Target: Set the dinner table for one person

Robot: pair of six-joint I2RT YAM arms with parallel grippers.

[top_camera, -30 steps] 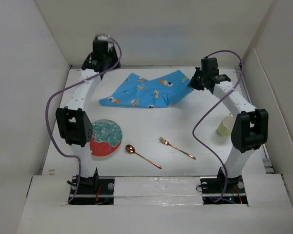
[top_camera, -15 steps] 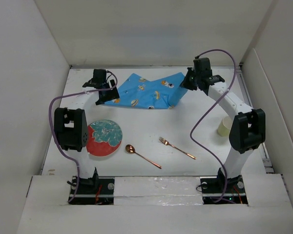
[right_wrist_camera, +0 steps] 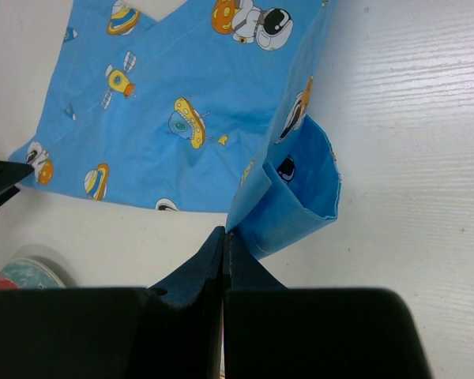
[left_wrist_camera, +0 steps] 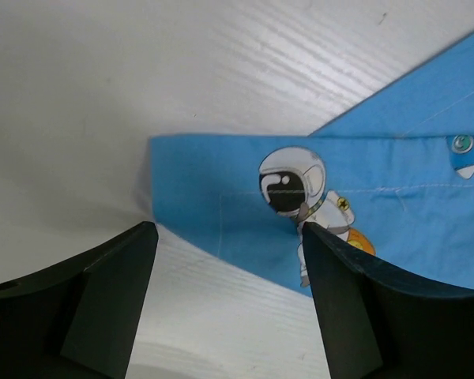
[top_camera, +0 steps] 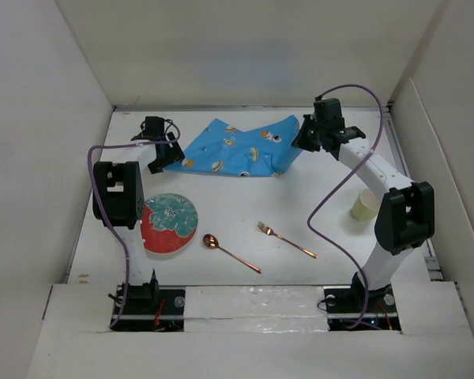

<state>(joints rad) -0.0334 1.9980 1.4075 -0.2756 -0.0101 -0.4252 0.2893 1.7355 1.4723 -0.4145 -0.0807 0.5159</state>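
Top external: dinner table [top_camera: 245, 197] is the white top filling the enclosure floor, both arm bases at its near edge. Blue cloth mat [top_camera: 237, 148] lies rumpled at the far middle. Nearer me, left to right: plate [top_camera: 170, 223] just beside the left arm, spoon [top_camera: 231, 253], fork [top_camera: 286, 240], all flat on the table and apart from each other. Cup [top_camera: 366, 204] stands upright by the right arm.

Left gripper [top_camera: 163, 155] is at the mat's left corner; right gripper [top_camera: 299, 142] is at its right edge.

Left wrist: left gripper [left_wrist_camera: 227, 233] is wide apart, holding nothing. I see the mat corner [left_wrist_camera: 340, 197] with the astronaut print lying flat on the table between the two fingers [left_wrist_camera: 110, 300]; I can't tell if either finger touches the cloth.

Right wrist: right gripper [right_wrist_camera: 223, 237] is pressed closed, with only a thin line between the fingers. The mat's [right_wrist_camera: 166, 103] edge runs up into the tips, folded and raised off the table there, so I read it as pinched.
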